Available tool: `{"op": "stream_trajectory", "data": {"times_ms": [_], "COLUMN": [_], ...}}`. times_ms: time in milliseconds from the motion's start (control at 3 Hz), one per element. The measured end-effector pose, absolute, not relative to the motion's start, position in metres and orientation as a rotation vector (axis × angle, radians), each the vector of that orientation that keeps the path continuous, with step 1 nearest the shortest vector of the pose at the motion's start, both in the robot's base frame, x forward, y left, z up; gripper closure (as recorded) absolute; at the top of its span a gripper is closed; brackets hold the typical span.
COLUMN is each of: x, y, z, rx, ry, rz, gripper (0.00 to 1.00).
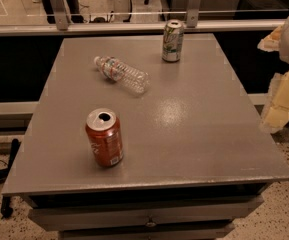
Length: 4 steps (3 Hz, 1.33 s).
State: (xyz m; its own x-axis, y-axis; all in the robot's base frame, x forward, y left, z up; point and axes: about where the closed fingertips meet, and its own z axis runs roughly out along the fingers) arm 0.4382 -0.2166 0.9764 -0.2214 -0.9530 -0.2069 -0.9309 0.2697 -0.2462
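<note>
Nearest us on the grey tabletop [194, 134], left of centre, a red can [104, 137] stands upright, its top opened. Behind it a clear plastic bottle [121, 74] lies on its side. Off the right edge hangs what seems to be the end effector [285, 91]; it is fully open. Farthest, well apart from it, a pale green can [172, 40] stands upright.

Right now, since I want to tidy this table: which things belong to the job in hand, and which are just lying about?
In hand: gripper, at the right edge beside the table, touching nothing on it; green-and-white can, upright, the nearest to it.
Lying about: clear bottle, on its side; red can, upright, opened.
</note>
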Motion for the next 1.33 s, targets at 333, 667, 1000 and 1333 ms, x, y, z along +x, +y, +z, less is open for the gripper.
{"op": "stream_trajectory", "data": {"times_ms": [333, 667, 1000, 1333], "x": [0.438, 0.44, 0.446, 0.444], "y": [-0.217, -0.215, -0.197, -0.141], "z": [0.976, 0.971, 0.942, 0.913], "rx": [-1.724, -1.697, -1.6, -1.489], "ry": [2.231, 2.223, 2.206, 2.081], "rz": [-0.099, -0.038, 0.178, 0.486], "gripper": [0.0, 0.0, 0.0, 0.0]}}
